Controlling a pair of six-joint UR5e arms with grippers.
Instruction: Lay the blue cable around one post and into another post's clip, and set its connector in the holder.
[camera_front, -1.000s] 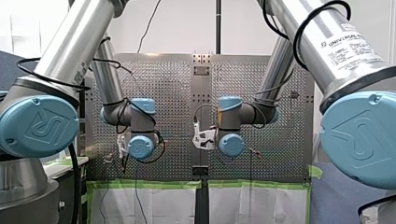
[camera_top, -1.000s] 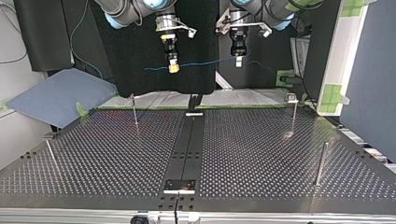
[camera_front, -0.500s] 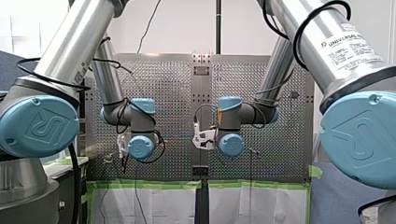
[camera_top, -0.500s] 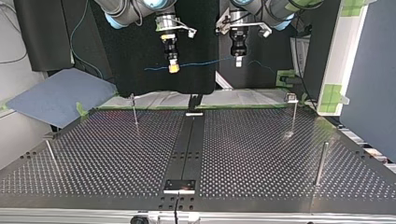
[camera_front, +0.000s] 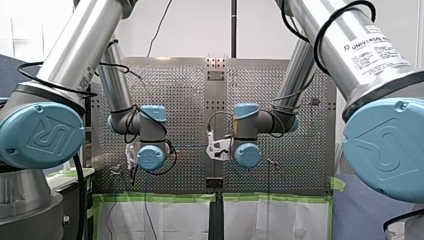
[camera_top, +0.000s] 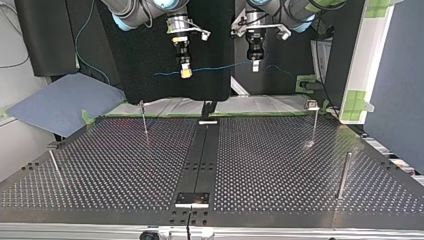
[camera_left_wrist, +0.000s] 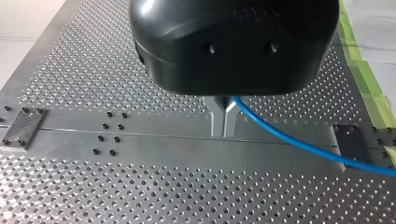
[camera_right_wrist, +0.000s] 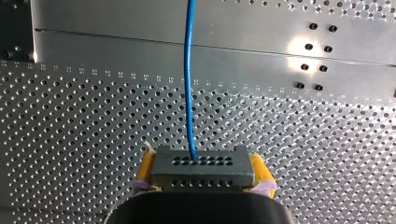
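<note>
The right gripper (camera_top: 185, 73) is clenched on the connector (camera_right_wrist: 201, 173) and the left gripper (camera_left_wrist: 223, 112) grips the blue cable (camera_top: 220, 66) farther along, so the cable spans roughly level between them, aloft over the desk (camera_top: 280, 150), well apart from the posts (camera_top: 143, 117) below.

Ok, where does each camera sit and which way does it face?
Front view: behind and above the shoulders, looking over the table; my left arm at left, my right arm at right.
Top view: across the table, facing the arms; my right fingers at left, my left fingers at right.
Left wrist view: on that wrist, looking past its fingers at the table.
Right wrist view: on that wrist, above its fingers gripping the connector.
Shared: top and both wrist views show the blue cable.
</note>
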